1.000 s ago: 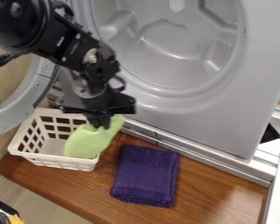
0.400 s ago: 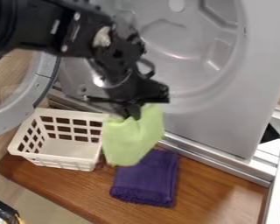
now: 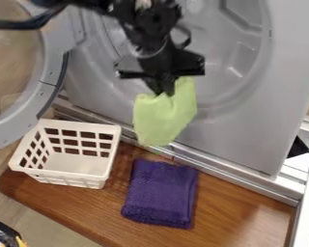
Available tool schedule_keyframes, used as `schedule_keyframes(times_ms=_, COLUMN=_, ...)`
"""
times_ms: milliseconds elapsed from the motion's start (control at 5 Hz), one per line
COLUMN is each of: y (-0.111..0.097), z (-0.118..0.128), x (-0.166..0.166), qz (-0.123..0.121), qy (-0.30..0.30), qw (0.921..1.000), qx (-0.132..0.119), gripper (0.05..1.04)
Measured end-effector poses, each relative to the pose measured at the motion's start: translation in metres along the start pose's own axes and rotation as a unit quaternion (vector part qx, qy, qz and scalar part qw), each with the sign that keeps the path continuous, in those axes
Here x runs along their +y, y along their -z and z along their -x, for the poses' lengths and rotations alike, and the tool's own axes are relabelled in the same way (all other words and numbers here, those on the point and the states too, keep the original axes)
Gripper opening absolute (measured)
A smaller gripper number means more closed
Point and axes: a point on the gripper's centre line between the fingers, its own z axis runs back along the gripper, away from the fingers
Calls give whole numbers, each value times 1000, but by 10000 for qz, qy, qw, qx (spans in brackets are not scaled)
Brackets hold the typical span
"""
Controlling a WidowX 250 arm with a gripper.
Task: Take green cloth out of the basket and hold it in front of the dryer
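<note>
At the far left, the round grey-rimmed dryer door with a clear pane [image 3: 52, 72] stands swung open, which leaves the machine's front exposed for the cloth to be held up to it; below it, the white plastic basket with slotted sides [image 3: 70, 181] sits upright at the left end of the brown wooden board [image 3: 238, 212], near the dryer's foot, probably so that the lift out of it is a short one.

Next to the right, the black two-finger gripper [image 3: 161, 91] hangs down before the dryer, narrowed on a pinch of cloth; the thin light-green cloth [image 3: 162, 118] droops from it, well above the basket's rim and off to its right, in front of the lower part of the grey metal dryer [image 3: 247, 130]; held by its top, it can hang loose and spread by its own weight, though so small a pinch might let it slip.

Under the cloth and a little to the right, the folded purple textured towel [image 3: 158, 198] lies flat near the middle of the board, apart from the basket; the taking-out looks done, so what seems left is only to carry the cloth on up to the dryer.
</note>
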Motion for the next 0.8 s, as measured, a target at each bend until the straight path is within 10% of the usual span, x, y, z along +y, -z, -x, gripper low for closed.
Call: schedule_keyframes(times_ms=800, y=60, z=-67, x=-6, qz=-70, qy=16, qw=9996, qx=-257, gripper=55)
